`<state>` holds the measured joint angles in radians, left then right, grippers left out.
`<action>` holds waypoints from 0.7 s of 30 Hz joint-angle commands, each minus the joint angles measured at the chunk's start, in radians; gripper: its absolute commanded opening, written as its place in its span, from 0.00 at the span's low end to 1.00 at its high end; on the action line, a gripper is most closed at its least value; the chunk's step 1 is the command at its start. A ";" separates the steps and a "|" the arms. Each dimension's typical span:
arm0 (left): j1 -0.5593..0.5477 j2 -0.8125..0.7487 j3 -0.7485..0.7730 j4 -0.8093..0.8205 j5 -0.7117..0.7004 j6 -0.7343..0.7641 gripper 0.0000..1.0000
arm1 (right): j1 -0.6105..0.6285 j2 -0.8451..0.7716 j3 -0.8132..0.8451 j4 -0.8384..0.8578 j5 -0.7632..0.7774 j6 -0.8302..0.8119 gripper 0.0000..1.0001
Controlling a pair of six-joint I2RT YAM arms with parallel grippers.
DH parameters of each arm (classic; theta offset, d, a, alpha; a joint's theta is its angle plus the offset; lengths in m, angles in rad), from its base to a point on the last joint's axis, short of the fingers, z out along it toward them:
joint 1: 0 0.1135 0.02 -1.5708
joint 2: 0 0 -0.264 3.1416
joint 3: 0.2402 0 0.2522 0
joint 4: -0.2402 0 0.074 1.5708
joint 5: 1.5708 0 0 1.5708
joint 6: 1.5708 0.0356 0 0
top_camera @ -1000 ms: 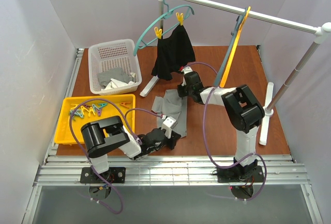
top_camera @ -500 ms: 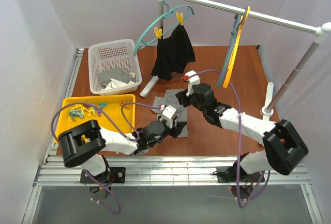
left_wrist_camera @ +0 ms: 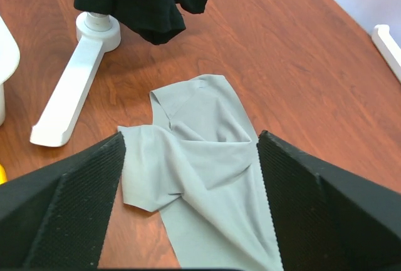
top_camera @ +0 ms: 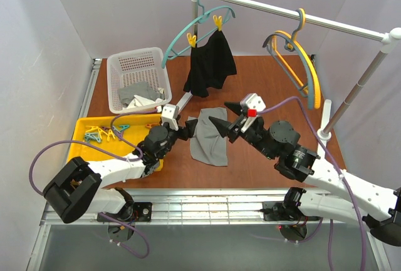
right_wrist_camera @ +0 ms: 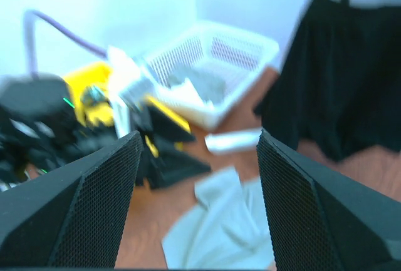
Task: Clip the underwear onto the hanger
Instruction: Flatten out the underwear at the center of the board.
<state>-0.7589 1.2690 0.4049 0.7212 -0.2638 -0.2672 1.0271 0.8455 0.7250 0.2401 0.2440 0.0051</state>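
Left claw (top_camera: 190, 126) (left_wrist_camera: 189, 139): spread wide, gripping nothing, low at the left edge of the underwear (top_camera: 210, 143) (left_wrist_camera: 207, 158). Right claw (top_camera: 219, 112) (right_wrist_camera: 199, 136): likewise wide open and empty, at the garment's far right corner; blurred in its own wrist view, with the grey cloth (right_wrist_camera: 219, 233) below the fingers. Between the two claws, lying loose and slightly folded on the brown tabletop (top_camera: 263, 83), clipped to nothing. Just beyond, a black garment (top_camera: 210, 64) pegged to a teal hanger (top_camera: 188, 33) on the white rail (top_camera: 338, 25). Farther right on that rail, hooked and hanging free, the yellow-orange hanger (top_camera: 310, 74), touching a grey-blue hanger (top_camera: 276, 39) and well apart from the underwear. At far left, a white basket (top_camera: 138, 64) holding grey cloth, and nearer, a yellow tray (top_camera: 88, 158) with coloured pegs (top_camera: 103, 134).
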 commanded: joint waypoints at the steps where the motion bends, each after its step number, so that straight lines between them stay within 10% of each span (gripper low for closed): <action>1: 0.047 -0.007 0.041 -0.040 0.107 -0.001 0.79 | 0.037 0.068 0.158 -0.011 -0.057 -0.079 0.67; 11: 0.118 -0.033 0.022 -0.066 0.181 -0.020 0.83 | 0.208 0.343 0.542 -0.142 0.027 -0.206 0.66; 21: 0.151 -0.085 0.002 -0.092 0.258 -0.053 0.84 | 0.260 0.377 0.763 -0.137 0.743 -0.444 0.66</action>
<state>-0.6163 1.2186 0.4171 0.6559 -0.0463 -0.3084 1.2896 1.2575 1.4197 0.0563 0.6788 -0.3283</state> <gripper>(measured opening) 0.841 0.664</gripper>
